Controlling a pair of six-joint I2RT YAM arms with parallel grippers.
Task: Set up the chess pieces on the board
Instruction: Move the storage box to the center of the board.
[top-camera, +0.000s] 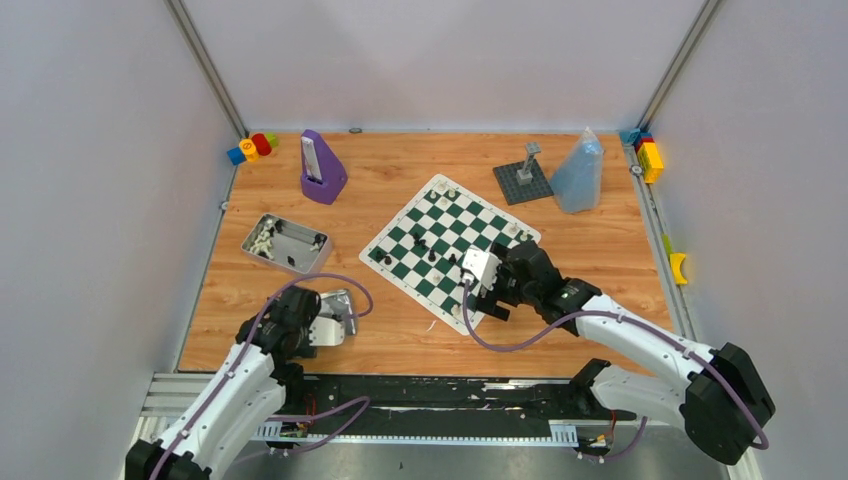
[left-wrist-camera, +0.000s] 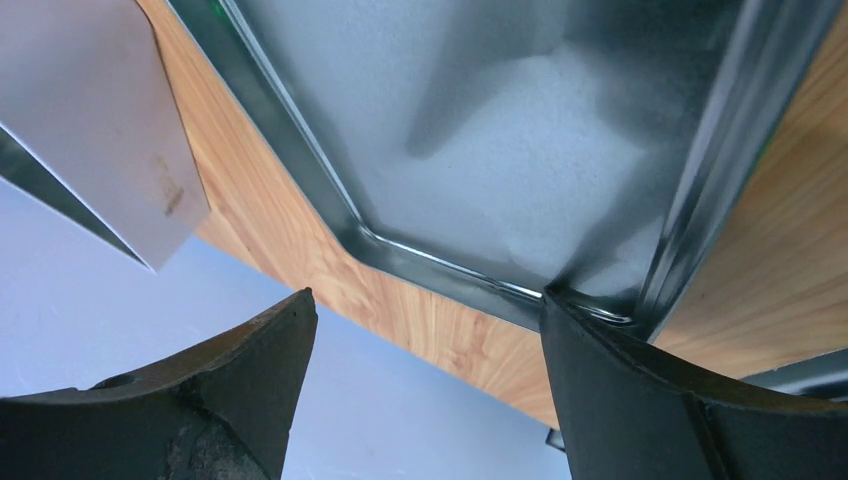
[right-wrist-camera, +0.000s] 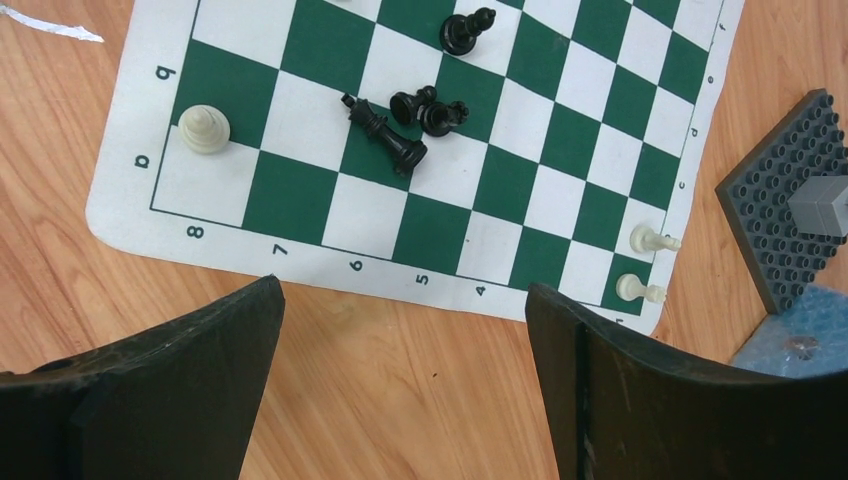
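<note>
The board lies flat in the middle of the counter, turned so one corner points to the near edge and the opposite corner to the far wall. Only a few chess pieces are on it. Near its middle a tall black piece lies on its side, its long axis slanting across the squares. Two smaller black ones beside it seem tipped over too, though that is hard to judge from above. A white piece stands upright on a corner square. More pieces sit in the tin on the left. The right gripper hovers over the board's near-right edge, jaws wide apart, holding nothing. The left gripper hangs spread wide over the tin lid, gripping nothing
</note>
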